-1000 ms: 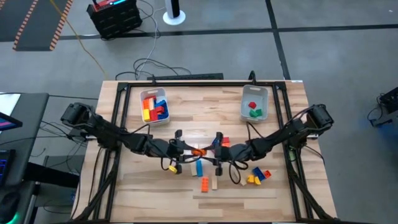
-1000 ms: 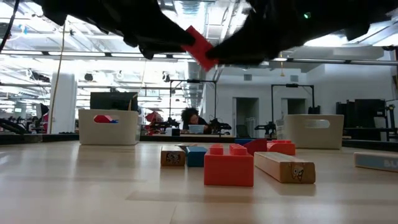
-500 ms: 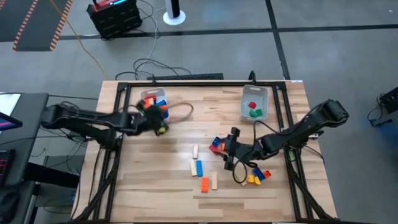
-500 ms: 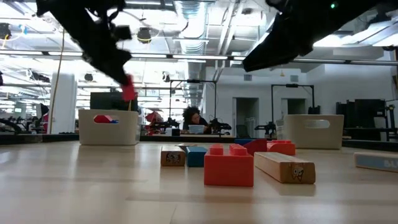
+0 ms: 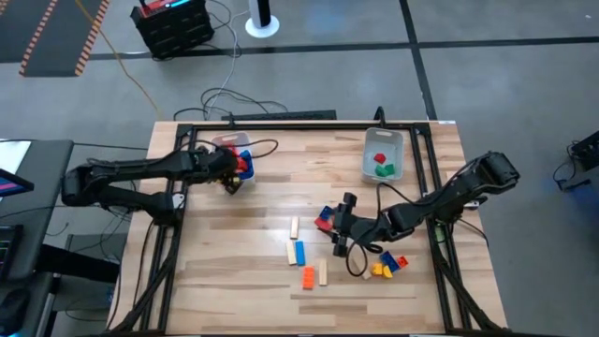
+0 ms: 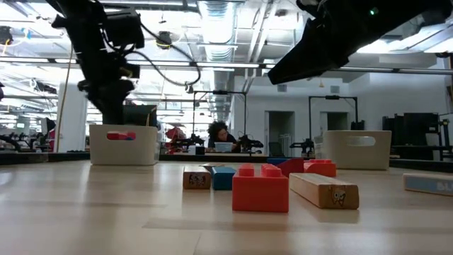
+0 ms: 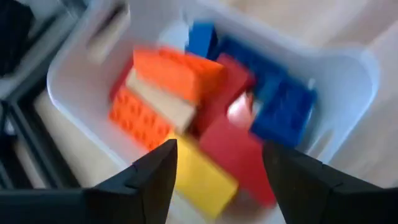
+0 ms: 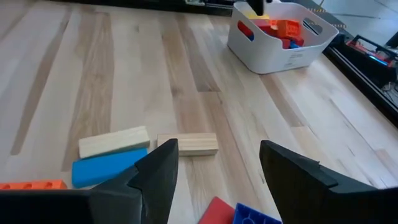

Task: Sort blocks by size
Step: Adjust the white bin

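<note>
A: So, where are the blocks now?

B: Lots are in the left bin [image 5: 231,155]. The left gripper [image 7: 214,163] hangs right over it with its fingers apart and nothing between them. I can see an orange brick [image 7: 177,67], a yellow brick [image 7: 199,177] and blue bricks [image 7: 283,112] piled inside.

A: And the other arm?

B: The right gripper [image 8: 214,168] is well above the middle of the table [image 5: 225,253]. Its fingers are spread wide too, and empty. A red and blue pair [image 5: 324,219] sits just beside it. A tan bar [image 8: 187,143], a blue bar [image 8: 107,167] and more loose ones lie near.

A: What could go wrong?

B: The loose blocks are close together. I think a wide finger could bump a neighbor and push it away. The right bin [image 5: 383,155] only has a few small ones, so a long bar dropped there would be a mix-up. The pile in the left bin is high, so another block might roll off.
</note>
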Robot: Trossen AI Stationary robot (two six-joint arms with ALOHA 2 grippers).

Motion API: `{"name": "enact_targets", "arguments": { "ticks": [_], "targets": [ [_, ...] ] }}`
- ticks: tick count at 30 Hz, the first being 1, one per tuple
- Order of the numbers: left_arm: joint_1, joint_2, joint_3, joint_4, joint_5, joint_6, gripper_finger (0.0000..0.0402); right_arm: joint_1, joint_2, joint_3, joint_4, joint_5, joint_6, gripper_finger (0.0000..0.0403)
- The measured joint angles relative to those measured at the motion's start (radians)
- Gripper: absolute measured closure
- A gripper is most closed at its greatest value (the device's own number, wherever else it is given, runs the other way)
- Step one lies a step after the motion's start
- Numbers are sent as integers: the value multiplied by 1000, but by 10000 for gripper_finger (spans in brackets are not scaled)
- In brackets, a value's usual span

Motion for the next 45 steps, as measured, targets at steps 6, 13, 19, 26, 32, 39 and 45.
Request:
{"name": "enact_targets", "arguments": {
  "ticks": [6, 13, 19, 26, 32, 39, 45],
  "targets": [
    [0, -2, 0, -133, 3, -50, 169, 0, 4, 0, 0, -1, 4, 150],
    [-1, 50, 3, -217, -4, -53, 169, 6, 4, 0, 19, -1, 8, 150],
    [-1, 82, 3, -283, -58, -61, 169, 5, 4, 0, 19, -2, 8, 150],
    [0, 83, 1, -283, -70, -64, 176, 6, 4, 0, 19, -2, 7, 150],
    [0, 84, 14, -289, -70, -54, 177, 6, 5, 0, 19, -2, 8, 150],
    [-1, 84, 38, -291, -87, 0, 178, 6, 5, 0, 19, -2, 8, 150],
    [-3, 84, 39, -290, -88, 9, 178, 6, 5, 0, 19, -2, 8, 149]
  ]
}}
